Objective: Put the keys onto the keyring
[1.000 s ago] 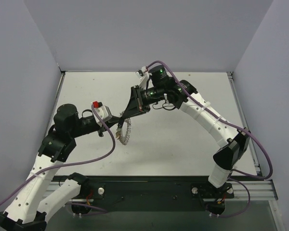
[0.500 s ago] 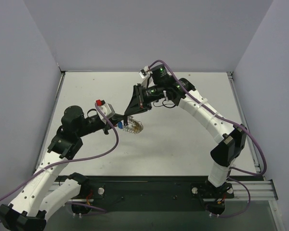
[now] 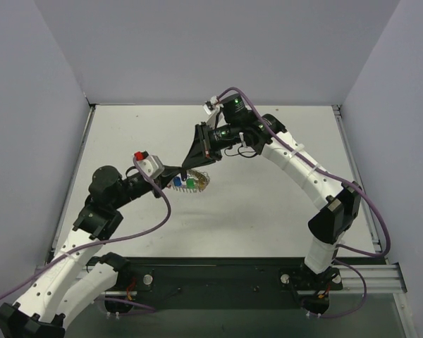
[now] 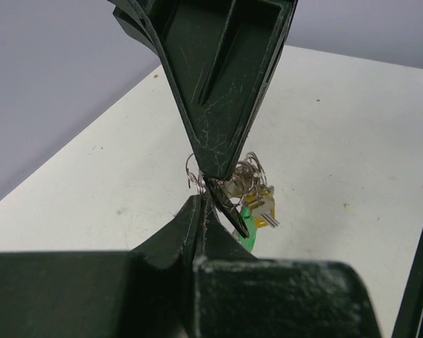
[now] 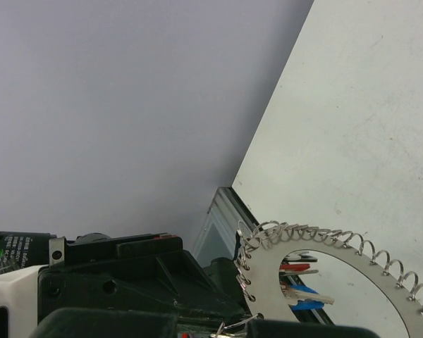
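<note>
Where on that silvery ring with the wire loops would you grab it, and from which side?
Likely the flat band of the keyring, between centre hole and looped rim: it is thin and smooth, so jaws can pinch across its faces. Come edge-on from the side away from the hanging keys, leaving the loops free. The right gripper seems to hold it by the looped edge instead.

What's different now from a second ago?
The keyring swung up from hanging edge-down below the grippers to lying flatter, so the blue and green keys now show. The left arm's elbow dropped back a little toward the near edge. The left gripper and right gripper stayed shut, tips together at the ring.
</note>
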Robot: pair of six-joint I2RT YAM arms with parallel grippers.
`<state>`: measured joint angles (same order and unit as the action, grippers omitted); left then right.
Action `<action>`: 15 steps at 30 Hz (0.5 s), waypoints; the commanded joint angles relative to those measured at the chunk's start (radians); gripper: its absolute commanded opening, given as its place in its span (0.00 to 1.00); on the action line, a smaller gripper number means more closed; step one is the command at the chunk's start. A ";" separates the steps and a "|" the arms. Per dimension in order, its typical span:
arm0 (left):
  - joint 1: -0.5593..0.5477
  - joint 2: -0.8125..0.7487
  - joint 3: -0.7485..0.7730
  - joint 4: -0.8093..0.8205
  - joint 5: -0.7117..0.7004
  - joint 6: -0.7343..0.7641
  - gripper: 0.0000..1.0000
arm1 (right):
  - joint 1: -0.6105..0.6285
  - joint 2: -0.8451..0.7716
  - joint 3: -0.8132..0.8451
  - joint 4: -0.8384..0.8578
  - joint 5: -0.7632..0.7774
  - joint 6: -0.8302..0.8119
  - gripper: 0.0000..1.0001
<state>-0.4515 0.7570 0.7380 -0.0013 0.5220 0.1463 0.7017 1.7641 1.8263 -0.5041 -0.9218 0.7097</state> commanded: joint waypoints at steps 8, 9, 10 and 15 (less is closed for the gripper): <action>-0.007 -0.062 -0.051 0.187 -0.056 -0.040 0.00 | 0.054 -0.077 0.087 0.053 -0.115 -0.024 0.00; -0.007 -0.065 -0.057 0.192 -0.053 -0.045 0.00 | 0.058 -0.077 0.088 0.055 -0.115 -0.024 0.00; -0.007 -0.070 -0.060 0.204 -0.050 -0.053 0.00 | 0.061 -0.077 0.091 0.055 -0.118 -0.023 0.01; -0.009 -0.107 -0.100 0.256 -0.039 -0.077 0.00 | 0.070 -0.083 0.099 0.055 -0.120 -0.027 0.06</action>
<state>-0.4568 0.6731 0.6640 0.1520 0.4900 0.1043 0.7387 1.7500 1.8706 -0.4892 -0.9375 0.6796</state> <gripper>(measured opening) 0.022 0.047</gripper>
